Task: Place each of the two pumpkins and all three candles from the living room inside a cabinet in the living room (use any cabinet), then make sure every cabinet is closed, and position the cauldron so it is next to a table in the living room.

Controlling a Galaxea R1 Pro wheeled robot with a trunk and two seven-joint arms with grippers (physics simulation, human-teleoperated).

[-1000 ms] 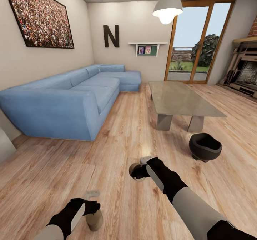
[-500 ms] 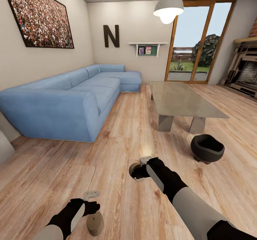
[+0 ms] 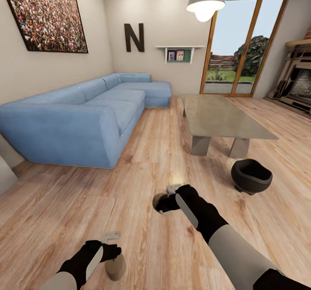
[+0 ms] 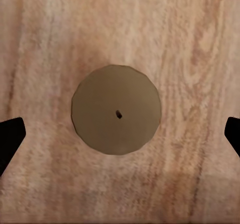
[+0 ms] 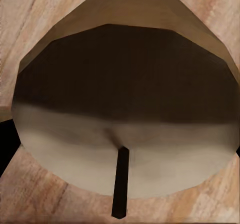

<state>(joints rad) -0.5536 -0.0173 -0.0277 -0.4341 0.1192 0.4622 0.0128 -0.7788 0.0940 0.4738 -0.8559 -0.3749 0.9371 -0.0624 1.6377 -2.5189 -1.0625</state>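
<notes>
Left gripper jaws wide apart, candle standing centred below. Right gripper clamped on second candle for cabinet transport.

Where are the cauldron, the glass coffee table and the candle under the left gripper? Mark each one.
cauldron (image 3: 251, 176), head view, on its black belly below the rim.
coffee table (image 3: 224, 117), head view, on the bare glass top.
candle (image 4: 116, 110), left wrist view, on its flat top beside the wick.

Blue corner sofa, crowd picture, wall letter N, pendant lamp.
</notes>
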